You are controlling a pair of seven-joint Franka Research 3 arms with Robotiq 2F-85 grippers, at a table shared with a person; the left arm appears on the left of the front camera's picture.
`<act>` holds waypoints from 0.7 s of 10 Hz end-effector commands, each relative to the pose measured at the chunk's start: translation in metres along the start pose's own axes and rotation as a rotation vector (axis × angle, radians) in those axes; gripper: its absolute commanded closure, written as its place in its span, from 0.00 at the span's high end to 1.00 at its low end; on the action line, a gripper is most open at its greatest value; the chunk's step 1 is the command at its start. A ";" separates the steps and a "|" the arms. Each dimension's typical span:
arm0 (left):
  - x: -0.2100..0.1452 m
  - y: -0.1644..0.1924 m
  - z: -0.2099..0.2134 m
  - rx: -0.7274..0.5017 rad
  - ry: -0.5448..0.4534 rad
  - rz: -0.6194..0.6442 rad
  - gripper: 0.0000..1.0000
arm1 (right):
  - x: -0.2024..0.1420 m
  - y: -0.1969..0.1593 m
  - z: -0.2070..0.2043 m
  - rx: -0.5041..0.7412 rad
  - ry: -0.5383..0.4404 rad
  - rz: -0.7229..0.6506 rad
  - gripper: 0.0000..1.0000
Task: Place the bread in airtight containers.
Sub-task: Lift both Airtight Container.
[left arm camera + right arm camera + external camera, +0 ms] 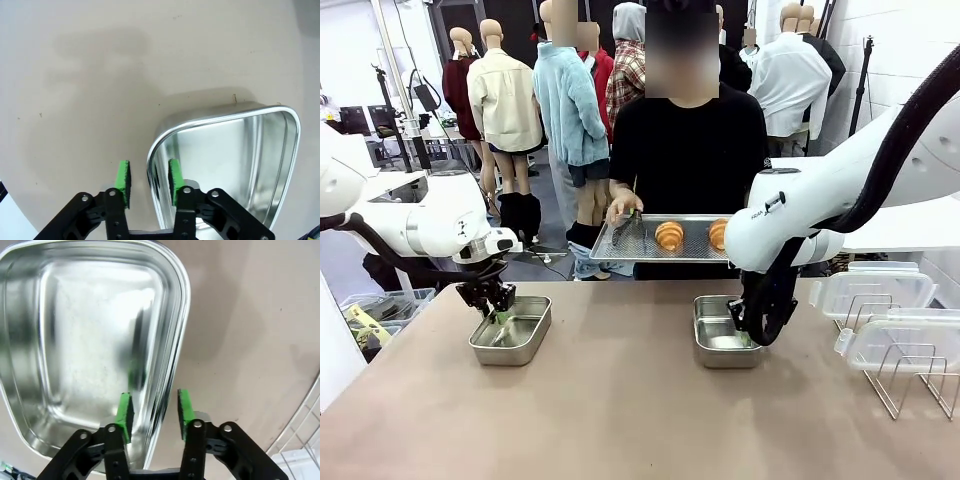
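Note:
Two golden-brown croissants lie on a flat steel tray that a person holds beyond the table's far edge. Two empty steel tins stand on the table, one at the left and one at the right. My left gripper is open and straddles the left tin's left wall, one green pad outside and one inside. My right gripper is open astride the right tin's wall in the same way.
Clear plastic lids and a wire rack crowd the table's right end. The person's hand rests on the tray's left end. Bare tabletop lies between and in front of the tins.

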State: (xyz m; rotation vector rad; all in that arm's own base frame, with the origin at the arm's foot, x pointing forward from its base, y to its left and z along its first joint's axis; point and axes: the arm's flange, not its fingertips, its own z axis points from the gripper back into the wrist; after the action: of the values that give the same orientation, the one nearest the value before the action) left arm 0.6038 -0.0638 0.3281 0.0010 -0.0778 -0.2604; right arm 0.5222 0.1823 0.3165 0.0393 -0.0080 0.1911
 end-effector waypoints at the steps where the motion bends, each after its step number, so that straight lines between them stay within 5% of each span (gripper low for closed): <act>1: -0.001 0.003 0.010 -0.004 0.011 0.007 0.00 | 0.002 0.003 -0.002 -0.019 -0.001 -0.029 0.00; 7: -0.009 0.004 0.016 -0.053 0.021 0.004 0.00 | 0.008 0.008 0.006 -0.073 0.041 -0.057 0.00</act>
State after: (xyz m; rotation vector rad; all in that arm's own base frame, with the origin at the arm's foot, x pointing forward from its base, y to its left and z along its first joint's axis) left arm 0.5994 -0.0616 0.3345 -0.0122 -0.0507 -0.2520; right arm 0.5232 0.1854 0.3211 0.0112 0.0087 0.1638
